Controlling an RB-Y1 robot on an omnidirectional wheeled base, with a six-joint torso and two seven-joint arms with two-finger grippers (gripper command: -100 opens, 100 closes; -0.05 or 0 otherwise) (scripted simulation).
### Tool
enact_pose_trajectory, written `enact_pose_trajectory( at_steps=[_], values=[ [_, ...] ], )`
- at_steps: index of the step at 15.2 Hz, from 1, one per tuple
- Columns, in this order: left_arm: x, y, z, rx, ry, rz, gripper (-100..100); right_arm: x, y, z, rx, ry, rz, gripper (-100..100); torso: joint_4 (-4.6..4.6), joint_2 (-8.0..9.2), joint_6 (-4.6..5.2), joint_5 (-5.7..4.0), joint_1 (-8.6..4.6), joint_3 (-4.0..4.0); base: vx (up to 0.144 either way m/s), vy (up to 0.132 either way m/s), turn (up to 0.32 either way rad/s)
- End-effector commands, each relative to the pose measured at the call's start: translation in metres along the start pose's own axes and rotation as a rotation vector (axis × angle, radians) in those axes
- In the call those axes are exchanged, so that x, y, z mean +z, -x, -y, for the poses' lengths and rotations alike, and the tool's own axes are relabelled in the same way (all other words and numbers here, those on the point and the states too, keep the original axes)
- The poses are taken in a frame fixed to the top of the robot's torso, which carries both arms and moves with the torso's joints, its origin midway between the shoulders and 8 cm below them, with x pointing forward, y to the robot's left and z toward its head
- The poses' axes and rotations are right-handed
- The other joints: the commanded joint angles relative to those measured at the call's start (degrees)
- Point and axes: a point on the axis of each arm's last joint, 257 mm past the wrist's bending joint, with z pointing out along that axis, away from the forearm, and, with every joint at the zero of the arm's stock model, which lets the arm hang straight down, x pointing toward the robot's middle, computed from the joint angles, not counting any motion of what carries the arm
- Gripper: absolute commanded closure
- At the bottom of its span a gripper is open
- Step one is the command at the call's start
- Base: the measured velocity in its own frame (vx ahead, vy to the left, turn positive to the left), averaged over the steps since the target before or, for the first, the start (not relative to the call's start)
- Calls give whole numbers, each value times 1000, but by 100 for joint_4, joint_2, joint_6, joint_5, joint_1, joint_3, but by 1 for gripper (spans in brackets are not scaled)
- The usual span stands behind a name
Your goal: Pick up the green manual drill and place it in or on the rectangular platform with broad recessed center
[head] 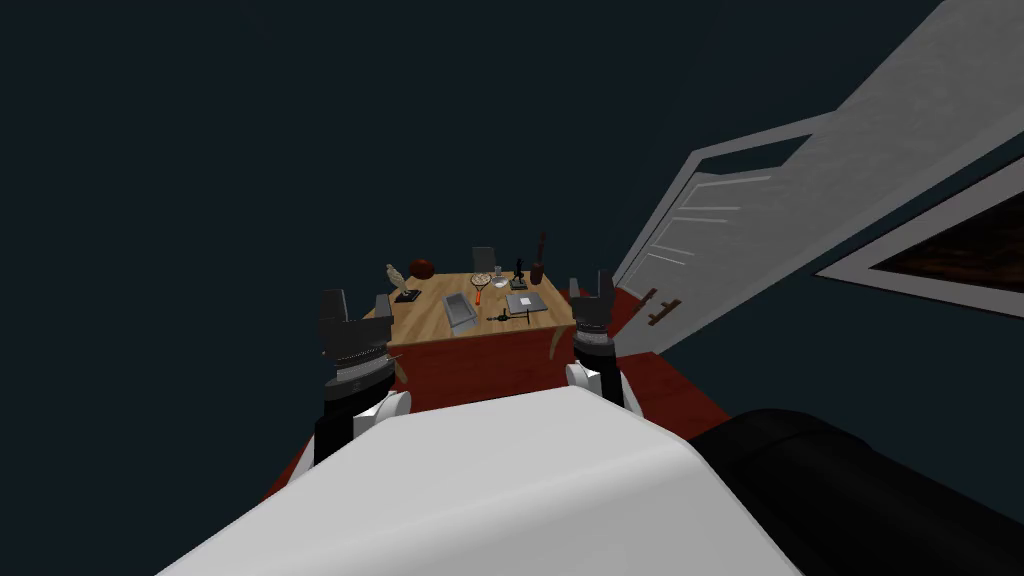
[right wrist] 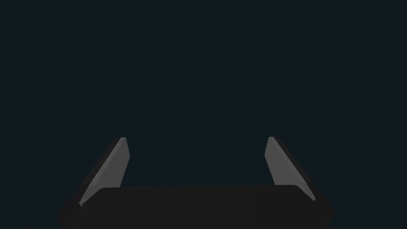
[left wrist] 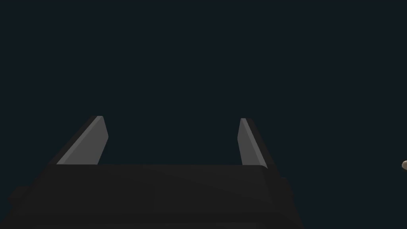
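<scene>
Left gripper (head: 358,305) and right gripper (head: 590,290) hang open and empty because the drill (head: 497,317), seemingly the dark bit by the tray (head: 450,303) near the table's (head: 420,325) front edge, lies beyond reach.

dark blue-grey walls (head: 200,150), a red floor (head: 690,395), a wooden table (head: 425,320) ahead — a white panelled door (head: 700,240) to its right.

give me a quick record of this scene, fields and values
table: wooden, ahead, both grippers short of it
tray: grey, recessed, on the table
drill: small dark shape on the table beside tray
left gripper: open, empty
right gripper: open, empty
door: white, on the right
</scene>
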Motion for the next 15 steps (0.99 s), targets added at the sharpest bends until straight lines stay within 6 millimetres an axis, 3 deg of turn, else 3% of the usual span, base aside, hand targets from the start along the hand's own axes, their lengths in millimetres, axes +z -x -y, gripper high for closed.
enact_pose_trajectory(
  at_steps=[1,7,9,12,13,14,15],
  values=[
    [0,0,0,0,0,0,0,-3,-4,6,-18,-18,-32,-100,0,0,0,0,0,0,5,1,21],
    [0,0,0,0,0,0,0,-19,-18,40,-105,-116,-151,-100,-3,-11,-2,0,1,-6,21,8,61],
    [0,0,0,0,0,0,0,-35,-24,66,-166,-187,-221,-100,-3,-14,-2,0,3,-8,36,19,89],
    [0,0,0,0,0,0,0,-45,-28,81,-203,-227,-268,-100,-4,-16,-2,2,9,-9,34,26,100],
    [0,0,0,0,0,0,0,-57,-30,97,-240,-269,-312,-100,-4,-15,-1,2,8,-9,28,22,97],
    [0,0,0,0,0,0,0,-57,-30,97,-240,-269,-312,-100,-4,-15,-2,1,8,-9,27,22,96],
    [0,0,0,0,0,0,0,-71,-31,114,-278,-314,-358,-100,-4,-14,-1,2,8,-8,30,27,131]
  ],
)
